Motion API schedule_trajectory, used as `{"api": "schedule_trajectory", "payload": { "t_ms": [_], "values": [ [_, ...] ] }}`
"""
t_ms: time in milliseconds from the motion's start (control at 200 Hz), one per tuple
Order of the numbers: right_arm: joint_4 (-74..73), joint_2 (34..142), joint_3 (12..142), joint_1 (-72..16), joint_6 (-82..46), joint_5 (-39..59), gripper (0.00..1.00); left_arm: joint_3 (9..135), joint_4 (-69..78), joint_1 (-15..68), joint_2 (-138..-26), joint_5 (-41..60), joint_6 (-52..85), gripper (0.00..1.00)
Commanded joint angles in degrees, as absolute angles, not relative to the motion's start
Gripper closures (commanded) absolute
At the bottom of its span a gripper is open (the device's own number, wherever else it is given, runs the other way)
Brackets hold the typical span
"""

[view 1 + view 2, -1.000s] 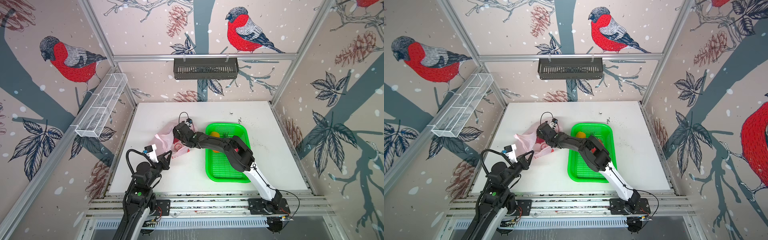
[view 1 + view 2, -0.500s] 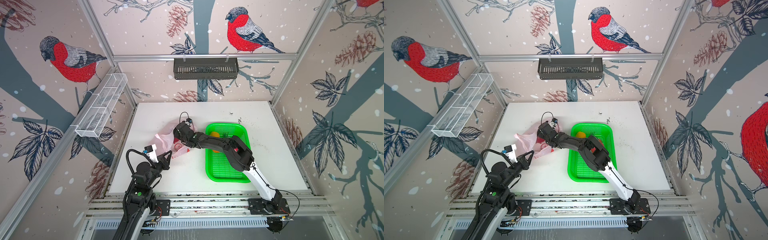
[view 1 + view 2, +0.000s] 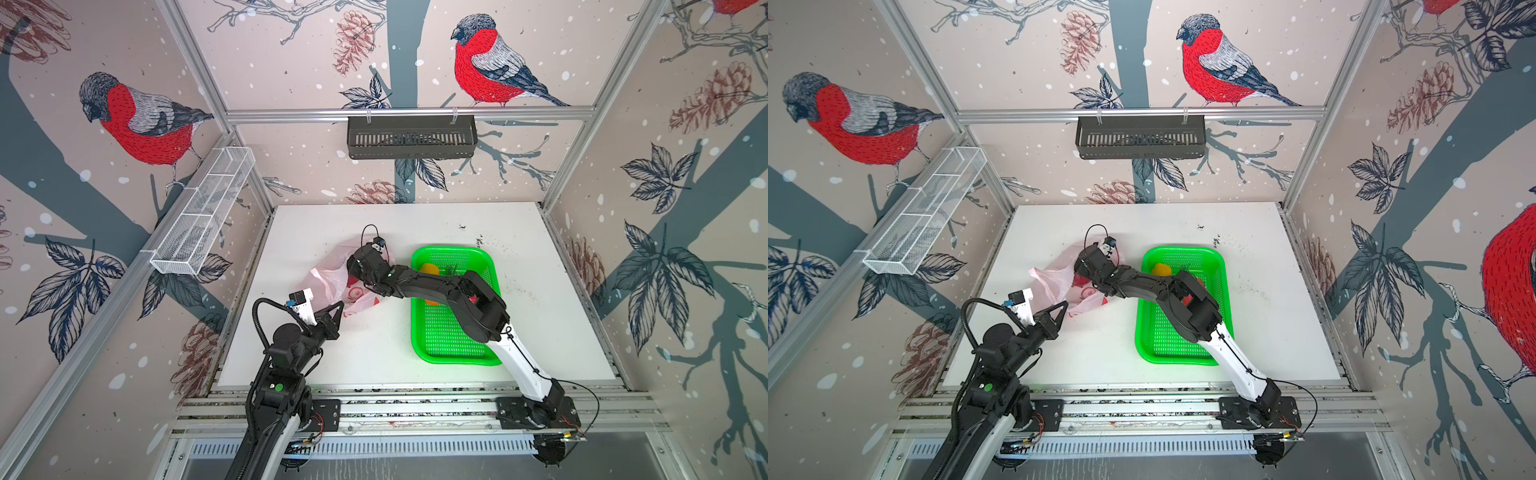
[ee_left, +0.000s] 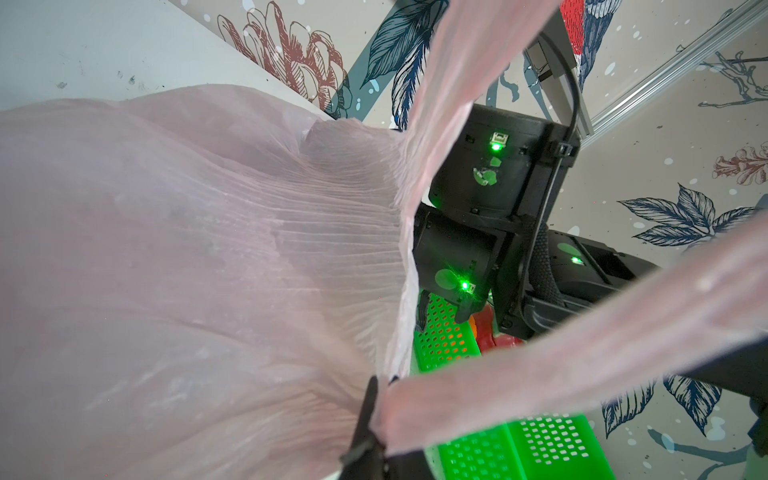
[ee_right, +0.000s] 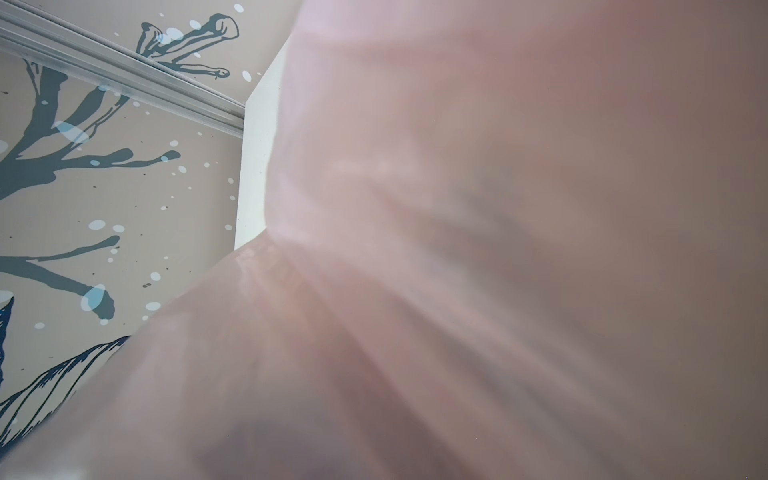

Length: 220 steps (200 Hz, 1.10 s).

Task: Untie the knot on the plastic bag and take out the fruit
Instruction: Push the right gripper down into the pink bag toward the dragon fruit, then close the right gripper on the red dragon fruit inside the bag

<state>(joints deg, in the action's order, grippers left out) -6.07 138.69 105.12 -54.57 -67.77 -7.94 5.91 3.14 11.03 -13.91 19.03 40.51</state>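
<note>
Pink plastic is what the left gripper has its jaws clamped shut on. It's a bit of the plastic bag at the near edge. In the left wrist view two handle strips run apart from the pinch, so there's no knot that we can see.

From that pinch the bag stretches away over the worktop toward the far side, which is roughly its long axis. The right gripper reaches across the middle from the green basket side and sits at the far part of the bag. Plastic fills most of the right wrist view, so we can't tell if its jaws are open or closed on anything.

So the bag lies between the two grippers, and the right one is nearer to whatever's inside. Red shows through the plastic just beside it, but we can't say whether it's fruit or print. Some of the fruit already lies in the basket, just right of the bag.

Our guess is that the left gripper holds the mouth while the right does the fishing.
</note>
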Motion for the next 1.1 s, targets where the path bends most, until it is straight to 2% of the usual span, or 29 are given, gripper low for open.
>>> {"api": "schedule_trajectory", "payload": {
  "t_ms": [0,1097],
  "values": [
    [-5.19,137.26,104.43,-54.72,-67.35,-7.63,0.41,6.36,3.83,11.07,-13.98,18.0,40.34,1.0],
    [-6.33,127.06,94.43,-55.75,-64.73,-5.77,0.45,5.65,5.92,11.07,-14.85,13.49,39.98,1.0]
  ]
}}
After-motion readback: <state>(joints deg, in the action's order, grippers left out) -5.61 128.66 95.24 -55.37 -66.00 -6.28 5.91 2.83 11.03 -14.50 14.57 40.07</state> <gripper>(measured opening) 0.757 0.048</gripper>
